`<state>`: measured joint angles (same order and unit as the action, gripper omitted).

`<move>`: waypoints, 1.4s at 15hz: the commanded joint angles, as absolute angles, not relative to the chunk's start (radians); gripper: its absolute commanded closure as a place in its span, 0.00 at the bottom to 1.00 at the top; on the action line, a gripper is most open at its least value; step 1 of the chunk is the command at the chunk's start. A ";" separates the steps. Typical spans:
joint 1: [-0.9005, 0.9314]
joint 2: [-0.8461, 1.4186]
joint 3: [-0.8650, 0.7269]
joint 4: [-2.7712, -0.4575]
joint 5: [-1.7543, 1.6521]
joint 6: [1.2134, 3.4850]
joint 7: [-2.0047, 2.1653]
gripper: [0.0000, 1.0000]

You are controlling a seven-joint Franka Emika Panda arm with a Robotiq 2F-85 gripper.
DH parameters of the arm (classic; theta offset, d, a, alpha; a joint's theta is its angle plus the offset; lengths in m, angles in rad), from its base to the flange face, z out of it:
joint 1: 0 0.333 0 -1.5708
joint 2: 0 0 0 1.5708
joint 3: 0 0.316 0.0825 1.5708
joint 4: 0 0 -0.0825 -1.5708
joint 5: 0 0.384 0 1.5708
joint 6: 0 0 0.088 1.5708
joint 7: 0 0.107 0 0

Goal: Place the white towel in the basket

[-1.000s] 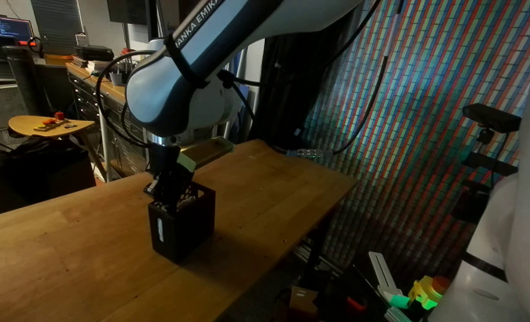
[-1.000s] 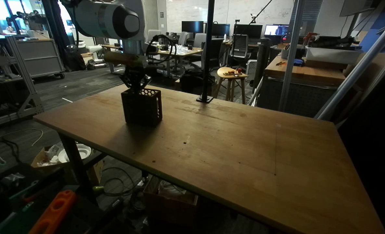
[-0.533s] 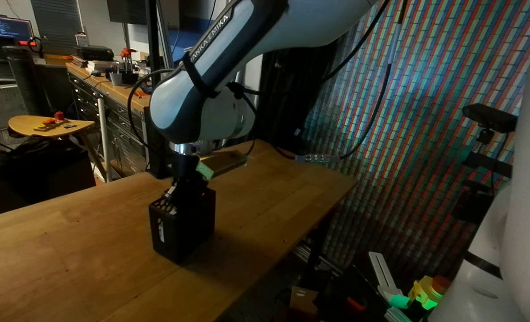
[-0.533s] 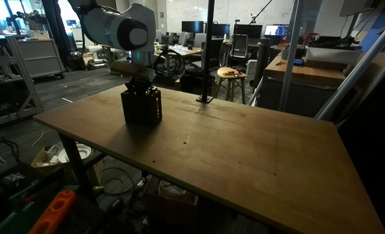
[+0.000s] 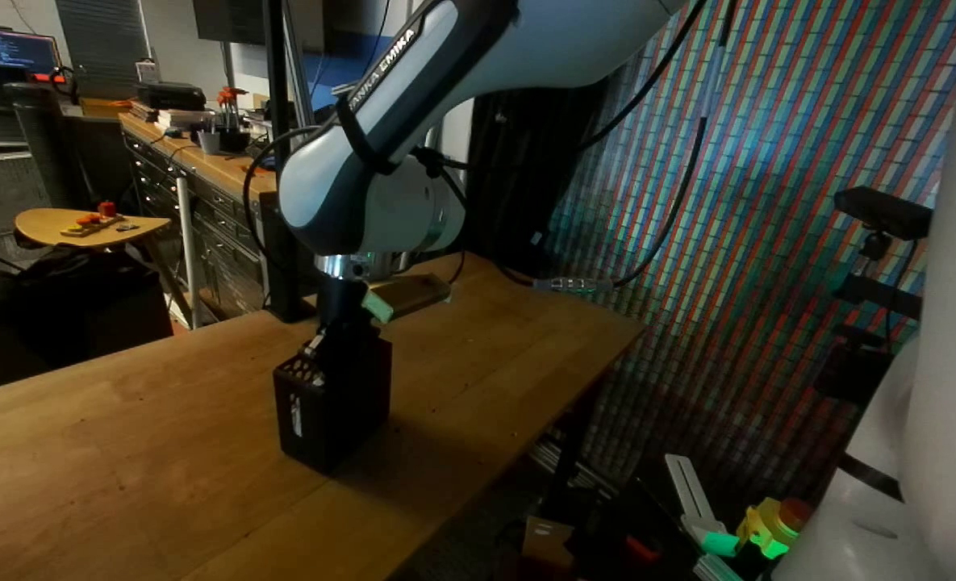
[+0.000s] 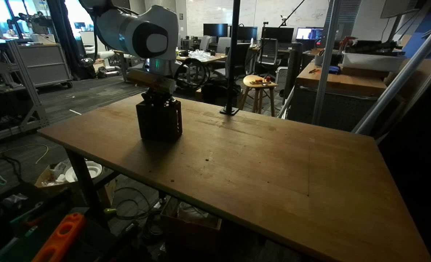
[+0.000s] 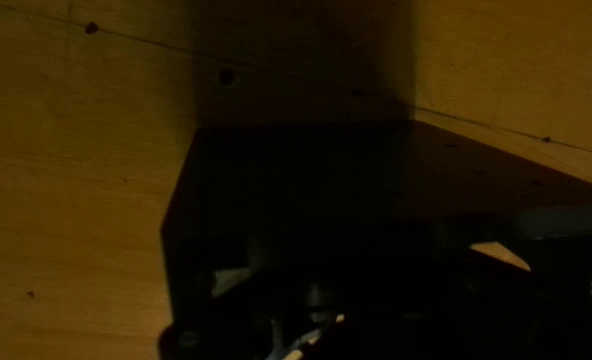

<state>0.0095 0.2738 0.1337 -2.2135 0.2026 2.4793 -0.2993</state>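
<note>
White towel not made out for sure in any view; best guess, down inside the basket (image 5: 334,420), behind its dark walls. End effector (image 6: 159,99) sits low in the basket's mouth, fingertips hidden — pressed together or pinching cloth, cannot tell. Wrist view nearly black there; pale scraps (image 7: 228,281) show, too dim to name. Step in hand, as I read it: pressing the towel down into the basket, fingers shut. If cloth is held, part the fingers gently and only as far as the walls allow; pressing outward could shift or tip the basket. Check that cloth hangs free of the fingers before rising — soft stuff clings. Then lift straight up, slowly, since the basket's holed wall could snag a fingertip or a towel corner. Basket stands upright on the tabletop (image 6: 273,167); nothing seen holding it down, so expect it to follow a sideways drag. Farther out, in an exterior view, a cable loop (image 5: 248,184) hangs near the black post (image 5: 274,64): keep a gap between them on the way up.
</note>
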 commanded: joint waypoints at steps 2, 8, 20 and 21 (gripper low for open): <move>0.029 0.301 0.119 -2.185 0.134 2.447 -0.266 1.00; 0.085 0.344 0.106 -2.107 -0.055 2.369 -0.159 1.00; 0.067 0.407 0.116 -2.055 -0.024 2.369 -0.164 1.00; 0.066 0.413 0.117 -2.053 -0.021 2.368 -0.166 1.00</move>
